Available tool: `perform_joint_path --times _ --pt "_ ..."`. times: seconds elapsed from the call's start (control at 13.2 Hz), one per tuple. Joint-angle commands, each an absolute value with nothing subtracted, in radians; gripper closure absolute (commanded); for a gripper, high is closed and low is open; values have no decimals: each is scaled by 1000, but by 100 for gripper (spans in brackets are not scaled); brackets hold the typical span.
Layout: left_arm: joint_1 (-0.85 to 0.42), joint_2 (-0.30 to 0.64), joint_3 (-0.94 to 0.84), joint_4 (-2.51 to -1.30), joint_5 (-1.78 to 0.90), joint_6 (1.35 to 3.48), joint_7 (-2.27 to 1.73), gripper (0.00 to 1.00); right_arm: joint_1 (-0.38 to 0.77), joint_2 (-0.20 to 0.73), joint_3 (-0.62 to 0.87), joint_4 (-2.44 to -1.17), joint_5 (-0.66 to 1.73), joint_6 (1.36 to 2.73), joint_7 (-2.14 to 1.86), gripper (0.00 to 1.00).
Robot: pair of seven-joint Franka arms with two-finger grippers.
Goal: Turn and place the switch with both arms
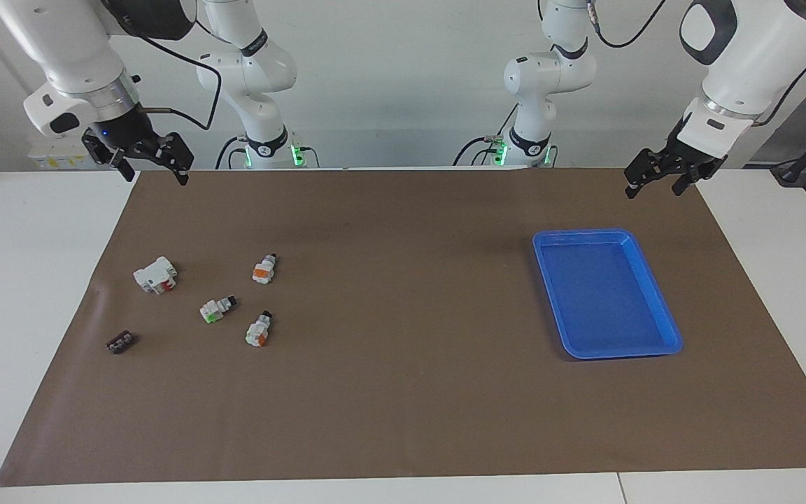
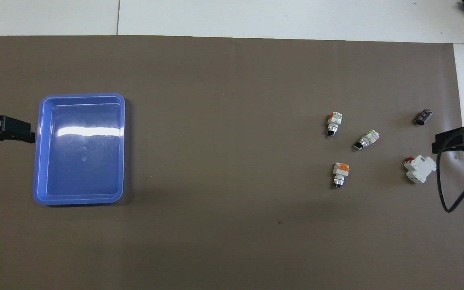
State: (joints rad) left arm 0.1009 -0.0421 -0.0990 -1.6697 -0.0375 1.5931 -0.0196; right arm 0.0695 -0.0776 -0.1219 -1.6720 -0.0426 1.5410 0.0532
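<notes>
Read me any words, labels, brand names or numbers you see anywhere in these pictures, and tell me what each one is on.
No text can be read in either view.
Right arm: a dark band near the joint carries lettering, too small to read.
The three switches, the blue tray and the white block with red: no markings show.

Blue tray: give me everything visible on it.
The blue tray is a shallow rectangle of glossy blue plastic with rounded corners and a raised rim, its floor catching a bright glare in the overhead view. It lies flat on the brown mat toward the left arm's end of the table, long side running away from the robots. Nothing is in it and nothing touches it but the mat. The left gripper hangs in the air by its end nearest the robots.
</notes>
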Motion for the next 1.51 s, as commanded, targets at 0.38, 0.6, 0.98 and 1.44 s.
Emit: perform_joint_path --times 0.38,0.6,0.98,1.44 --pt "110 -61 -104 -1684 -21 1598 -14 0 98 -22 -121 -1850 -45 1919 236 0" --pt "110 -61 -104 -1684 -21 1598 -14 0 115 124 -121 -1850 -44 2070 349 0" --pt "110 -61 -104 -1684 -21 1598 -14 0 106 241 -121 -1954 -43 2259 648 0" --pt "110 -60 -104 -1684 -21 1598 -14 0 55 242 -121 -2063 -43 2324 716 0"
